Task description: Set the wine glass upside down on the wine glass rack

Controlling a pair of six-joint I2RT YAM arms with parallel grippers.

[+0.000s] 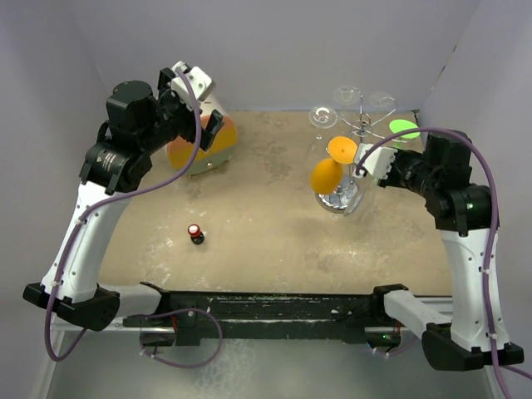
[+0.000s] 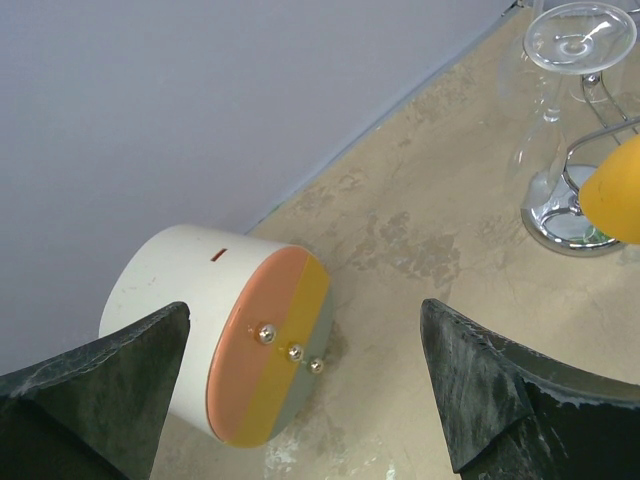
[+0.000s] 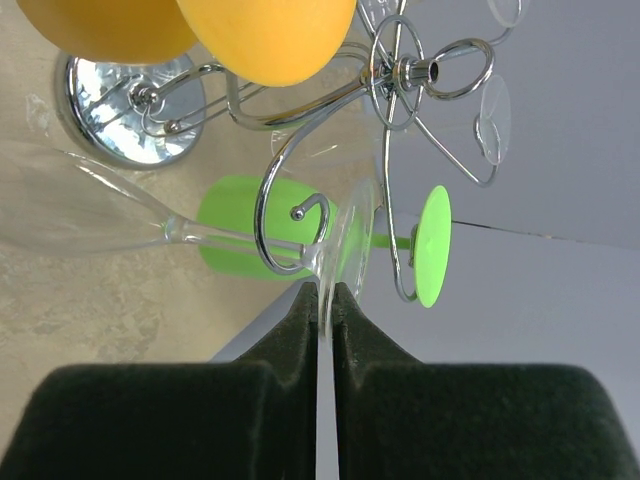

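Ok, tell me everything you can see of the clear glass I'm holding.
The clear glass is colourless, see-through and looks intact: long bowl, thin stem, flat round foot. It is upside down, bowl toward the base. The stem passes through a curled hook of the rack; the right gripper pinches the foot's rim.

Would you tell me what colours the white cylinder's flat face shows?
The cylinder's face has peach, yellow and grey bands, clearest in the left wrist view.
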